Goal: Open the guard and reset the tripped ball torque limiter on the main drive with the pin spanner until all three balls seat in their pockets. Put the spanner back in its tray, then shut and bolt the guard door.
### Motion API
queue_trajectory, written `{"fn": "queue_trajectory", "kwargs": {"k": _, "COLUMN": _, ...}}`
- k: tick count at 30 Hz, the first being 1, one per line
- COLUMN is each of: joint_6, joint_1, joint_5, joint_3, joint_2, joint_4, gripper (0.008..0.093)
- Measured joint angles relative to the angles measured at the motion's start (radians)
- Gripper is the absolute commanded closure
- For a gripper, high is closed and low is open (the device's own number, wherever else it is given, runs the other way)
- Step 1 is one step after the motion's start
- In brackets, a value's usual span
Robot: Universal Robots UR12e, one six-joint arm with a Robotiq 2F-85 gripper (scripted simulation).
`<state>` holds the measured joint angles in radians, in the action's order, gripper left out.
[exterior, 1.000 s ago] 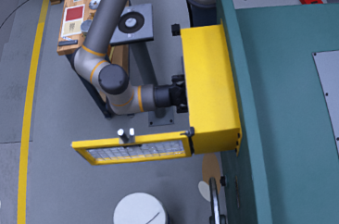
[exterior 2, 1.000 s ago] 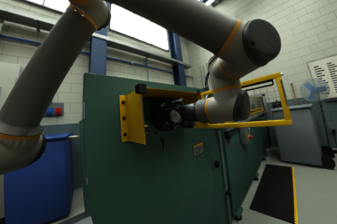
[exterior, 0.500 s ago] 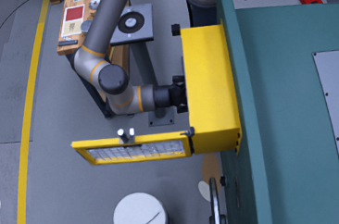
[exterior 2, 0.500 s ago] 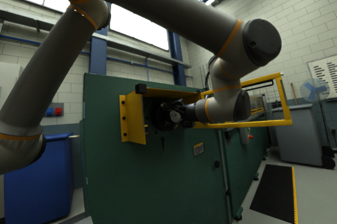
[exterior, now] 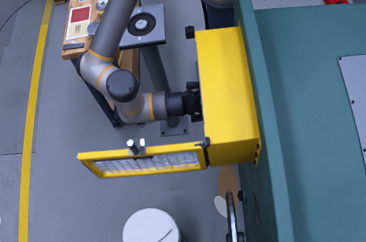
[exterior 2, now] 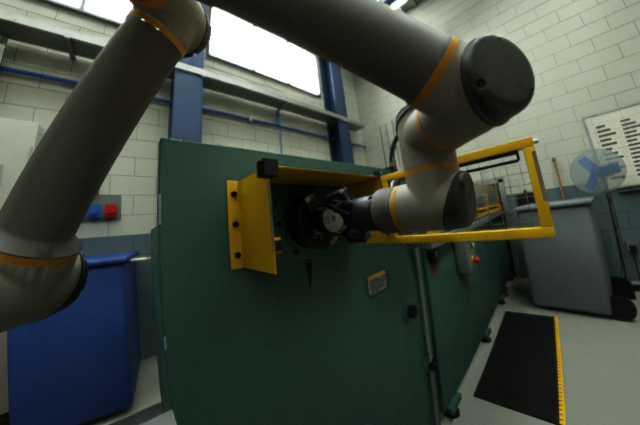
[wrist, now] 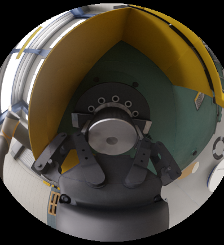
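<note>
The torque limiter (wrist: 112, 105) is partly hidden behind a round steel knob (wrist: 112, 136) at its centre; a ring of small holes shows on its dark flange. It sits inside the yellow guard housing (exterior: 225, 93) on the green machine. My gripper (wrist: 112, 132) reaches into the housing, and its fingers are closed on the two sides of the steel knob (exterior 2: 331, 220). The guard door (exterior: 145, 160) stands swung open, away from the housing. The pin spanner is not recognisable in any view.
A blue bin (exterior 2: 72, 332) stands left of the machine. A workbench (exterior: 92, 8) with tools and a dark tray stand (exterior: 142, 25) lie behind my arm. A black floor mat (exterior 2: 522, 363) and a grey cabinet (exterior 2: 568, 255) lie to the right.
</note>
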<state>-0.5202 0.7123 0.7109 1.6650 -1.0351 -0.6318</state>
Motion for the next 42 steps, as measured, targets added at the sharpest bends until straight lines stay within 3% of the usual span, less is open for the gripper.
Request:
{"fn": "queue_trajectory", "kwargs": {"k": 8, "joint_6": 0.000, "joint_1": 0.000, "joint_5": 0.000, "joint_3": 0.000, "joint_2": 0.000, "joint_4": 0.000, "gripper": 0.0934}}
{"fn": "queue_trajectory", "kwargs": {"k": 42, "joint_6": 0.000, "joint_1": 0.000, "joint_5": 0.001, "joint_3": -0.001, "joint_2": 0.001, "joint_4": 0.002, "gripper": 0.0934}}
